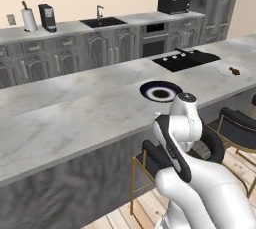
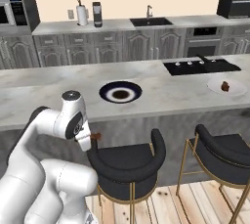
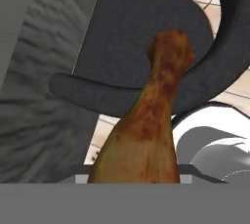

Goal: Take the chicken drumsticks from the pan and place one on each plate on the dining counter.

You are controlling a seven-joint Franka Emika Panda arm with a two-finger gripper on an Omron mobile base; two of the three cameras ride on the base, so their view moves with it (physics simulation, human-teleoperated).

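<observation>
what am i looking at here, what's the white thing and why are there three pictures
The white thing is a robot arm in a simulated kitchen. Two pictures come from cameras behind the arm, on its left and right, looking over the dining counter. The third looks along its gripper, which holds a chicken drumstick above a dark bar stool. On the counter lie a dark-rimmed plate, its centre bare, and a whitish plate already carrying a second drumstick.
</observation>
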